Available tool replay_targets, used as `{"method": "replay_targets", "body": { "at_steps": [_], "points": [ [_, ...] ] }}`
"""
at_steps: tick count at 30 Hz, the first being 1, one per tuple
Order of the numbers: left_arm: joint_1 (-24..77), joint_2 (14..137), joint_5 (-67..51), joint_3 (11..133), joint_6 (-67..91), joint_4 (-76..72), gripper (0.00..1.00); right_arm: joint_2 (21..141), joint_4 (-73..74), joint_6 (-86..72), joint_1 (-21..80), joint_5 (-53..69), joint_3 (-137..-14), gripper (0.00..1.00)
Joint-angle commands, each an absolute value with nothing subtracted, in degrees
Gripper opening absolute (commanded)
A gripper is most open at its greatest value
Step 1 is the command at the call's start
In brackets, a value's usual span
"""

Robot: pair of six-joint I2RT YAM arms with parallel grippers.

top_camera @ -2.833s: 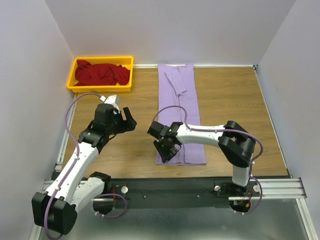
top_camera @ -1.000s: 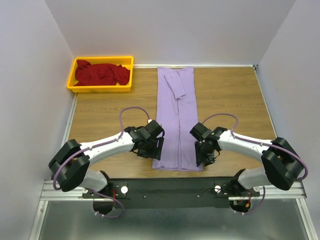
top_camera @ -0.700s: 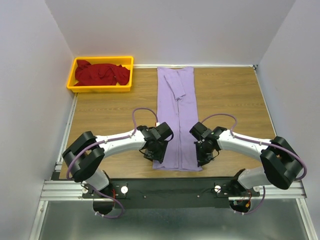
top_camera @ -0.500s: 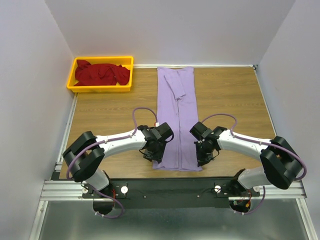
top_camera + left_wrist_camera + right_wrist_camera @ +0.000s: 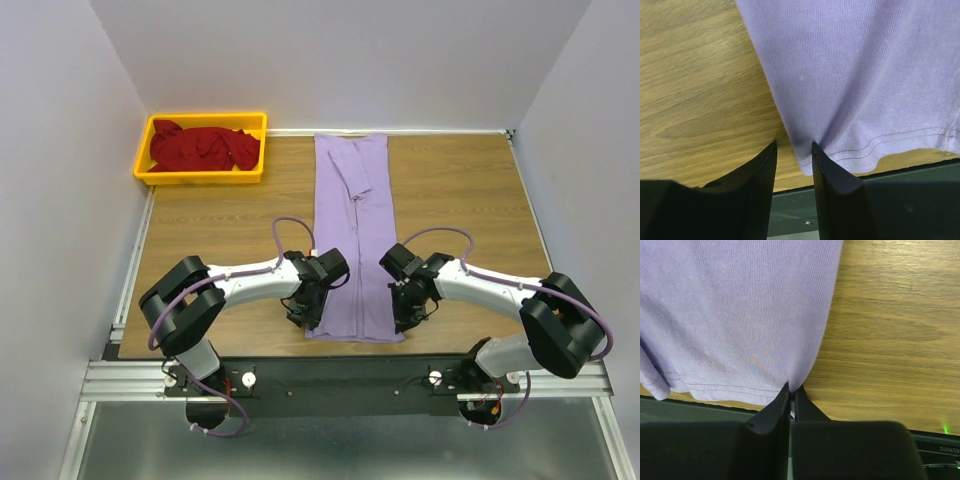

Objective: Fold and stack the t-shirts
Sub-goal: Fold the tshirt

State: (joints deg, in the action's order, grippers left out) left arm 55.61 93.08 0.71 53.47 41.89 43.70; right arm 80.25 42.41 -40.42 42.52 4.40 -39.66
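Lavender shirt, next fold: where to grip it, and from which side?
At the two near hem corners, each from its own side. The lavender shirt lies on the table as a long narrow strip, hem at the near edge, so lifting that end should fold it over. The right gripper pinches the right edge there; the left gripper straddles the left corner.

The lavender shirt [image 5: 352,230] runs as one long strip down the middle of the table [image 5: 470,200]. Either side of it is bare wood, so there's loads of room there, especially along its far half. Its near end is the crowded bit: left gripper [image 5: 305,314] on its left edge, right gripper [image 5: 404,318] on its right edge, both arms angling in. Far left of it, the yellow bin [image 5: 200,178] holding the red shirt [image 5: 205,147] blocks that corner. Walls [image 5: 340,60] box it in behind and at the sides.
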Motion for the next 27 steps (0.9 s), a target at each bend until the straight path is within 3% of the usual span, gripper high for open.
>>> {"method": "replay_targets", "body": {
  "at_steps": [1,6,8,10,14,17,19,23,27],
  "points": [
    [55.8,96.0,0.8,53.5,41.0,43.7,0.42,81.1,40.8,-39.6,42.5,3.0,-38.8,0.09],
    [55.9,96.7,0.6,54.1,40.8,43.9,0.42,81.1,40.8,-39.6,42.4,3.0,-38.8,0.09],
    [55.9,97.0,0.4,53.9,40.6,43.5,0.37,81.2,40.8,-39.5,42.4,3.0,-38.8,0.09],
    [55.9,97.6,0.4,54.1,40.5,43.6,0.19,81.3,40.7,-39.3,42.4,3.1,-38.8,0.09],
    [56.0,98.3,0.4,54.6,40.4,44.0,0.00,81.2,40.6,-39.2,42.4,3.0,-38.8,0.09],
    [56.0,98.0,0.5,54.7,40.3,44.2,0.00,81.1,40.7,-39.1,42.4,3.2,-39.0,0.08],
    [56.1,97.3,0.7,54.6,40.7,44.6,0.00,80.8,40.9,-38.7,42.4,3.7,-39.5,0.01],
    [56.7,92.7,-1.6,54.0,41.8,46.3,0.00,77.8,41.0,-37.8,42.5,13.6,-40.3,0.01],
    [58.1,87.4,-4.4,51.9,43.1,46.5,0.00,73.8,43.9,-38.2,42.5,15.3,-40.0,0.01]
  ]
}}
